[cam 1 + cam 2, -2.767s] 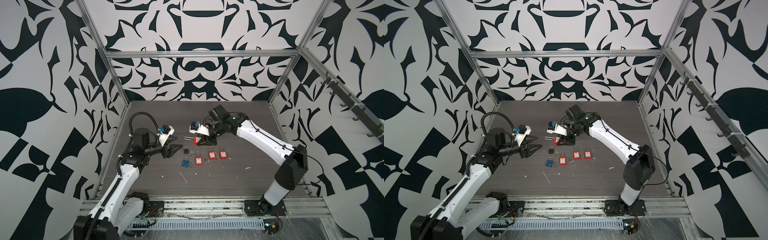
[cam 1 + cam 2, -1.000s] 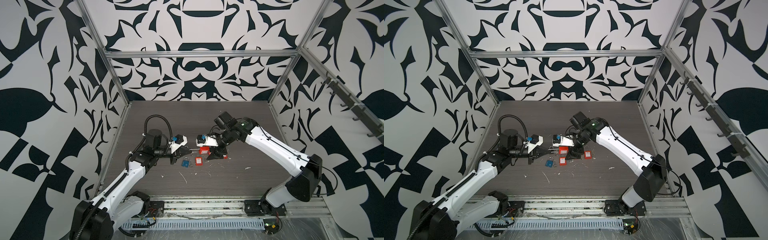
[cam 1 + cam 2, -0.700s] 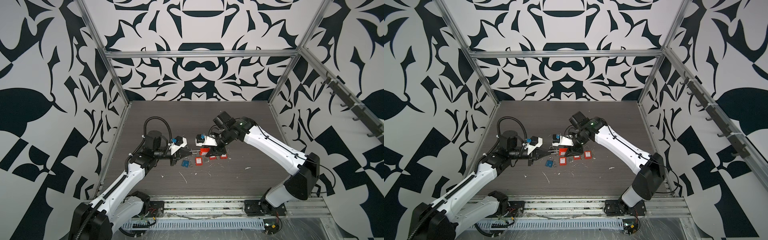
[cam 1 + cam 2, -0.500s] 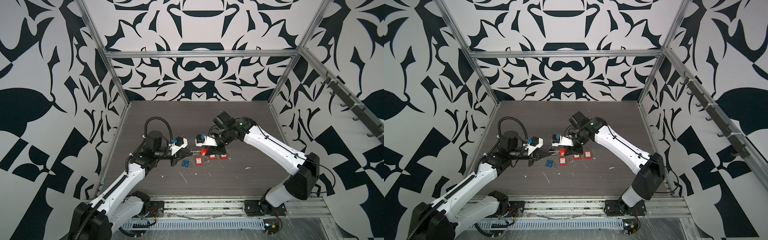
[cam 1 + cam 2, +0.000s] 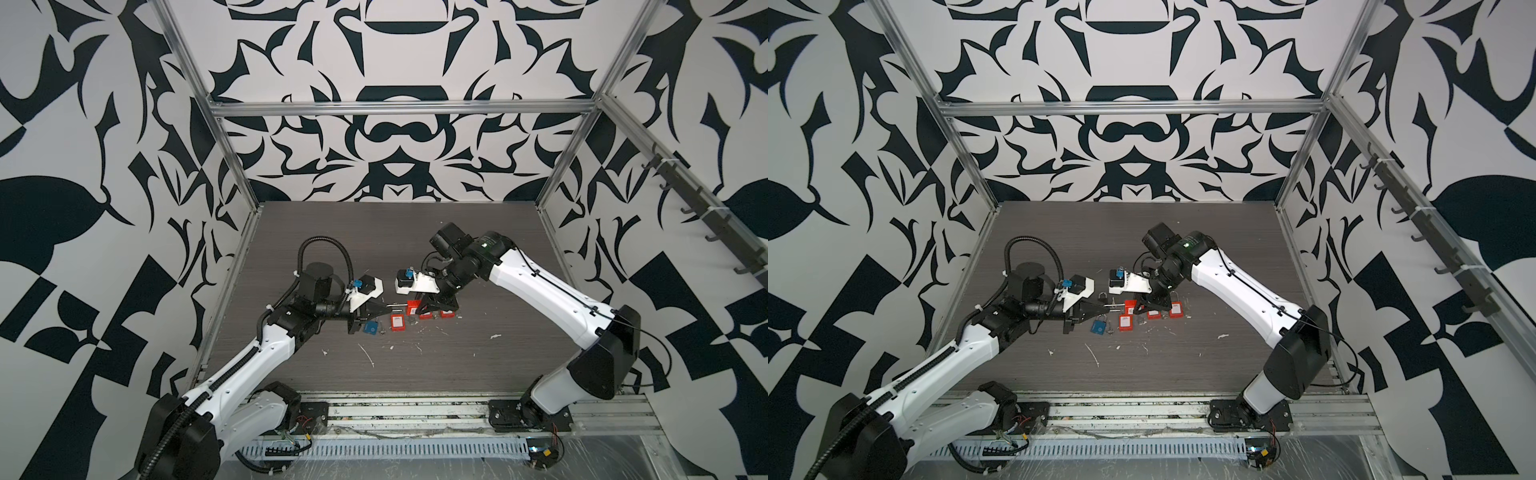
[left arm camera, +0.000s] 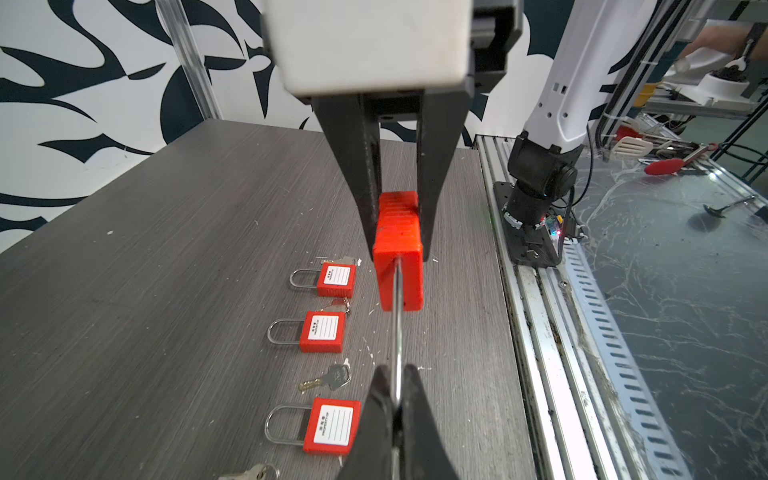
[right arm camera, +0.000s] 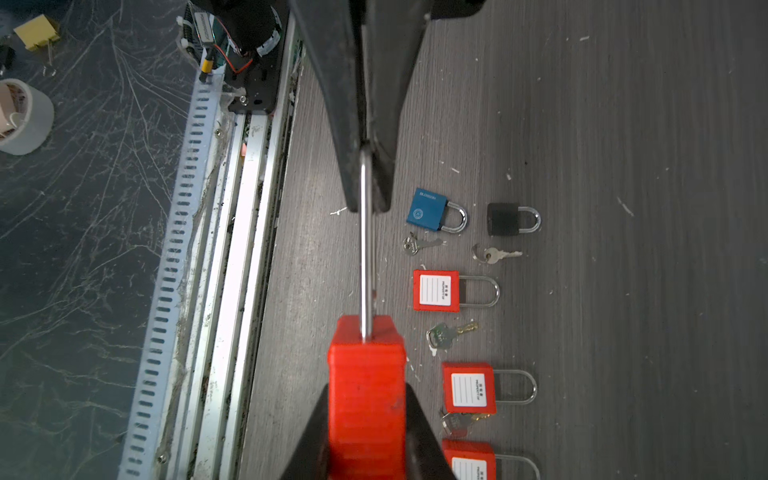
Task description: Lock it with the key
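Observation:
A red padlock (image 5: 412, 306) (image 5: 1130, 306) hangs above the table, stretched between my two grippers. My left gripper (image 6: 395, 376) (image 5: 388, 306) is shut on its steel shackle (image 6: 397, 316). My right gripper (image 7: 365, 395) (image 5: 1138, 309) is shut on the lock's ribbed red body (image 7: 365, 374), one finger on each side face. The shackle (image 7: 365, 249) runs straight from the body into the left jaws. A loose key (image 7: 449, 333) (image 6: 328, 379) lies flat on the table beside the row of locks; neither gripper holds a key.
On the table below lie a blue padlock (image 7: 432, 210) (image 5: 369, 327), a black padlock (image 7: 509, 219), three more red padlocks (image 7: 440, 291) (image 7: 469, 389) (image 7: 469, 463) and four other keys (image 7: 419, 244) (image 7: 496, 254). The slotted metal rail (image 7: 178, 249) runs along the table's front edge.
Both arms came together over the row of locks. In the last second the right jaws closed onto the red padlock's body; the left stayed shut on the shackle.

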`<state>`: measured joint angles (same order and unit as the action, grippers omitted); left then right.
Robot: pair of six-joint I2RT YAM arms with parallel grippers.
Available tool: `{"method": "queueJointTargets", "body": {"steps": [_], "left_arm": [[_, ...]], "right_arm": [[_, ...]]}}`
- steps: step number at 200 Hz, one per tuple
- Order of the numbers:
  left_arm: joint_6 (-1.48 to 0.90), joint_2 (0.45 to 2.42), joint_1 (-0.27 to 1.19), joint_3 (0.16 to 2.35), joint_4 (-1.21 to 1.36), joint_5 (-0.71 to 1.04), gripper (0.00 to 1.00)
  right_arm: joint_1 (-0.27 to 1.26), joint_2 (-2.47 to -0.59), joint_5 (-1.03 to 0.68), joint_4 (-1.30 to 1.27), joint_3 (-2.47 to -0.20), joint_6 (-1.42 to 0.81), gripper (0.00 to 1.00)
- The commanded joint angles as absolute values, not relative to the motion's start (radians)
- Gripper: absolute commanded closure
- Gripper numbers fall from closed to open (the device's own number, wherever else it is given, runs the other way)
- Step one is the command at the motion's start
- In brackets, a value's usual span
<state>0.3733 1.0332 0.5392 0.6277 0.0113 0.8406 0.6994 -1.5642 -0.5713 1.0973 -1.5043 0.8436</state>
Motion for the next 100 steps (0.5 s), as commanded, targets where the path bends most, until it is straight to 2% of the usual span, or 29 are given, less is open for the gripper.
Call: {"method": "queueJointTargets", "body": {"steps": [1,35,100], "left_arm": [[0.380,1.049,0.610,0.612,0.118,0.795,1.00],[0.400,1.028,0.659,0.582,0.172,0.727,1.00],[0.414,0.959,0.683,0.537,0.205,0.699,1.00]], "right_arm": [[0.728,-1.545,-0.760,0.964,-1.537,0.839,0.86],[0.726,-1.518,-0.802,0.916,-1.508,0.838,0.86],[0.716,-1.510,-0.814,0.877,-1.483,0.831,0.87]]}}
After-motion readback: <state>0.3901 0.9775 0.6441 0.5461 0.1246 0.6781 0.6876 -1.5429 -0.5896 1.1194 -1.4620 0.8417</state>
